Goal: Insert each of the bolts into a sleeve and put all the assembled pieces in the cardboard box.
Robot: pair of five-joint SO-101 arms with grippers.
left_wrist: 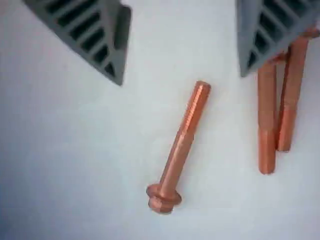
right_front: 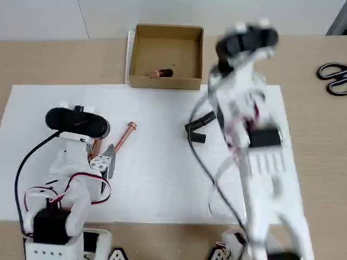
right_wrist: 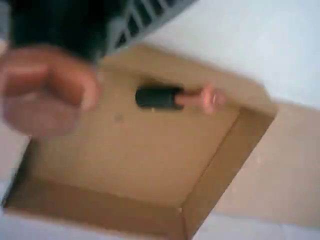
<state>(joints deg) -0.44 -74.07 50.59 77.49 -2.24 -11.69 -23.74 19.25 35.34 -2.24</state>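
The bolts (left_wrist: 180, 145) are copper-coloured metal with a dull satin sheen, smooth on the shank and finely threaded at the tip, while the sleeve (right_wrist: 157, 97) looks matt black. The cardboard box (right_front: 165, 82) is matt brown, and the left hand (left_wrist: 180, 75) has fingers (left_wrist: 95, 35) of grey ribbed plastic over a smooth white sheet (right_front: 157, 173).

Bright, even light falls over the white sheet (right_front: 162, 179), leaving only faint, soft shadows inside the cardboard box (right_front: 165, 82).

Black-handled scissors (right_front: 333, 77) on the wooden table (right_front: 54, 59) — just beside the white sheet (right_front: 157, 179)
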